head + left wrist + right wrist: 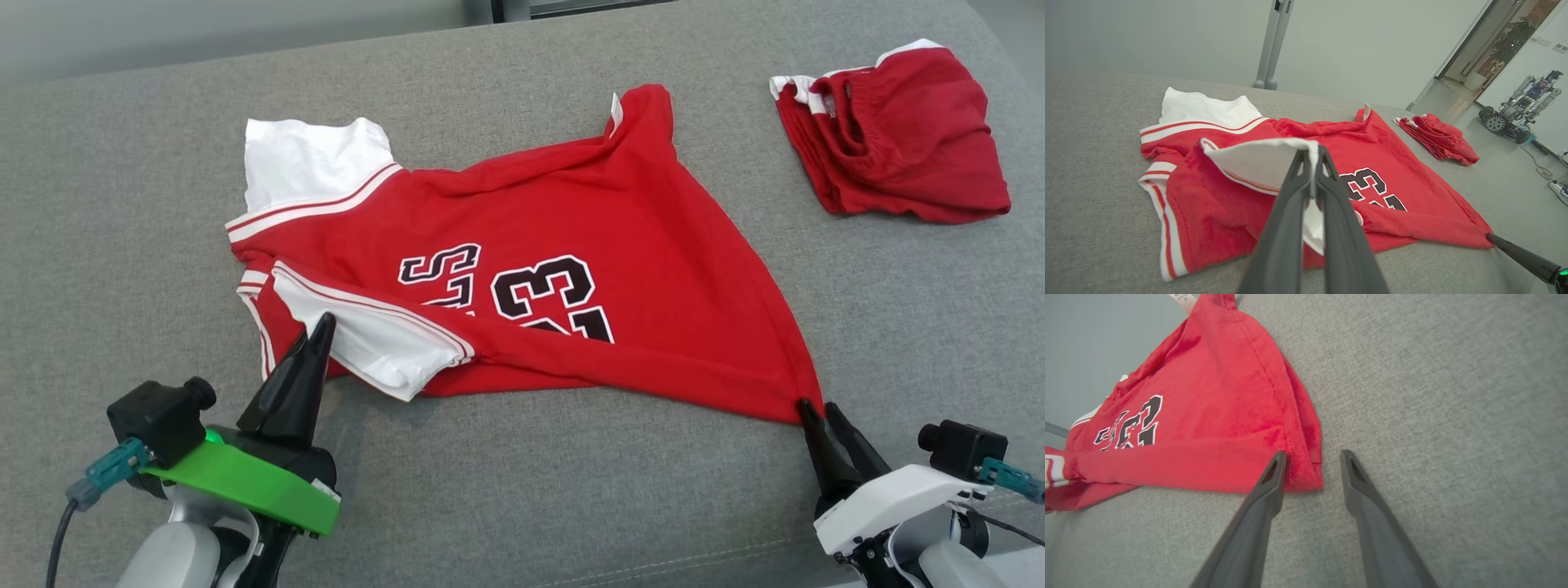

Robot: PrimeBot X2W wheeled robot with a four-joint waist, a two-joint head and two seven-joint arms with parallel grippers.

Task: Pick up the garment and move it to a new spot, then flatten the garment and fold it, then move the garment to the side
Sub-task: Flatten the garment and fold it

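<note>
While your left gripper (1312, 153) clamps the jersey (555, 269) by its white sleeve (1257, 159) and your right gripper (1314, 457) gapes around the hem corner (1306, 477), flattening looks unfinished; folding and side move remain.

Red jersey (637, 269) is looking like soft matt cloth, upholstery (122, 204) like coarse grey weave. Dark left gripper (321, 325) is showing smooth matt plastic.

Bare cushion (522, 490) before jersey (531, 269); shorts (898, 139) occupy far right.
</note>
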